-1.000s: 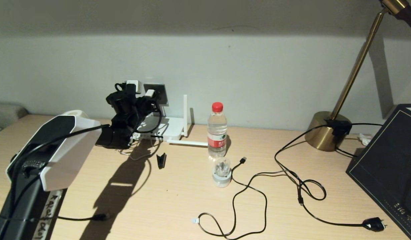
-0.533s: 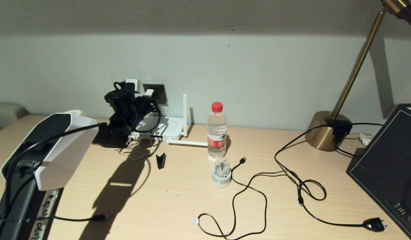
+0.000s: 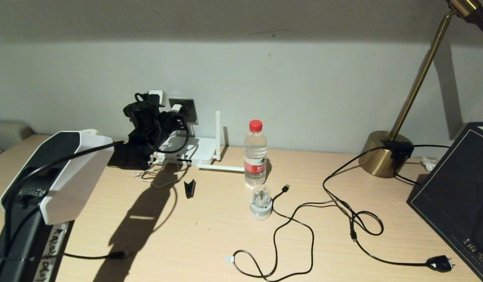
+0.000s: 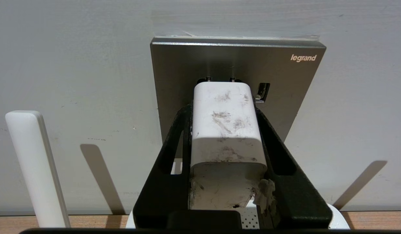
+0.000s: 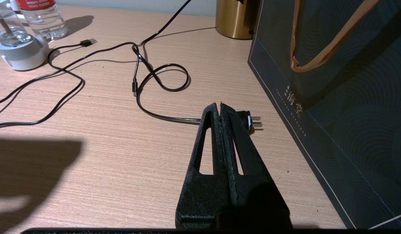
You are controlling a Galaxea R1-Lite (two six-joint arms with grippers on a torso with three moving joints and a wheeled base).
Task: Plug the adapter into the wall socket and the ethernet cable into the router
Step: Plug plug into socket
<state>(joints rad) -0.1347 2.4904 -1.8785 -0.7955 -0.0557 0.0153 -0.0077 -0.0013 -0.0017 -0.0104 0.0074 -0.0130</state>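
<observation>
Holding the adapter (image 4: 227,130) tight, the left gripper (image 4: 225,117) should push straight into the wall socket (image 4: 239,65). Keep it level. The right gripper (image 5: 220,109) rests with fingers together.

The left gripper (image 3: 175,113) hides part of the router (image 3: 194,150).

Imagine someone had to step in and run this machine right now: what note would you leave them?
Left gripper: jaws shut on the white adapter, held right at the grey wall socket, prongs at the holes; I cannot tell if it is fully seated.
Right gripper: jaws shut, empty, parked above the desk near a black plug.
Router: on the desk below the socket.
Done: adapter brought to the socket.
Left: push it home and release; then find the ethernet cable and plug it into the router.
</observation>
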